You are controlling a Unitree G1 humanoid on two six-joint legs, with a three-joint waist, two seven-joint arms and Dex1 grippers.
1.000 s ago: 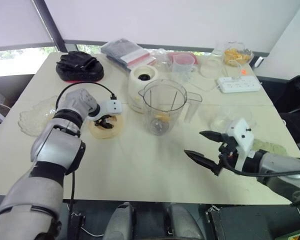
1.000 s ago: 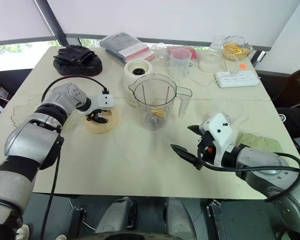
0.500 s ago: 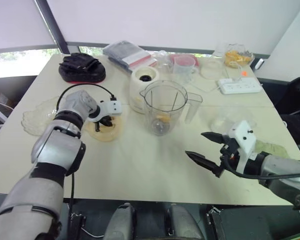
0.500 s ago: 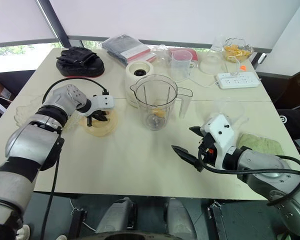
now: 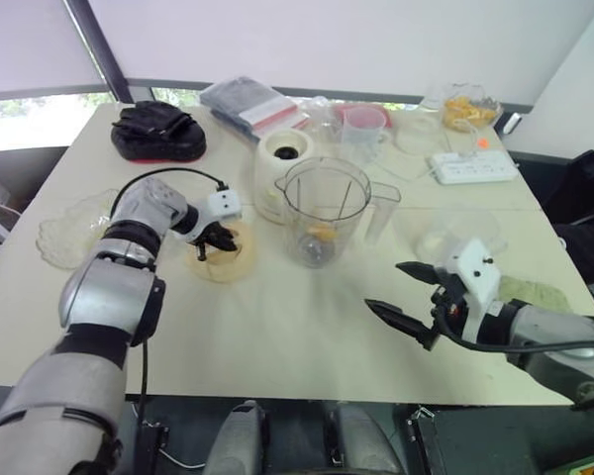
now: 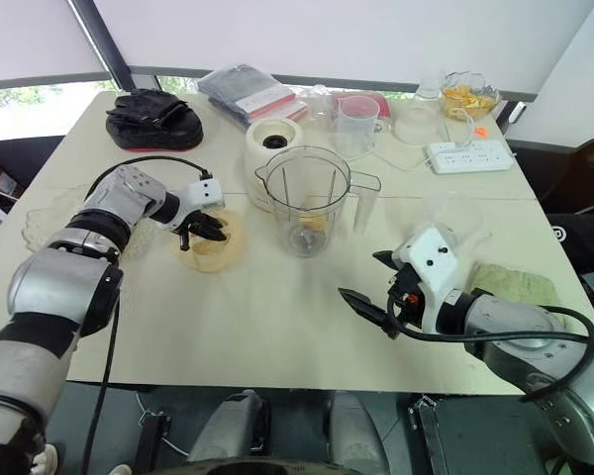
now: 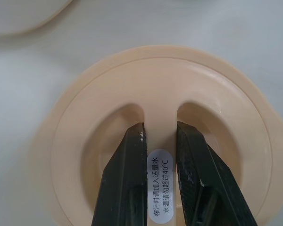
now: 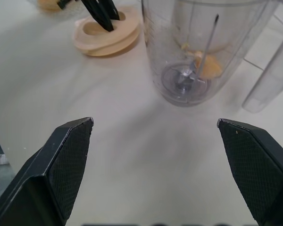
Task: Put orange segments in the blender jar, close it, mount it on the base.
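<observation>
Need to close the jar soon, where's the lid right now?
In the left eye view, the pale yellow lid lies on the table's left side, left of the blender jar, its handle pinched by the left tool.

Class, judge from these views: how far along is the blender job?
Done: orange segments lie in the blender jar. In hand: the left gripper is shut on the lid grip bar. Left: closing the jar and mounting it on the base. The right gripper is open.

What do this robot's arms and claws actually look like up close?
Both arms are silver-grey, rounded segments with black joint bands. Each ends in a white wrist block carrying two slim black pointed fingers: left gripper, right gripper. Black cables loop along each forearm. The right fingers' pads are finely textured.
</observation>
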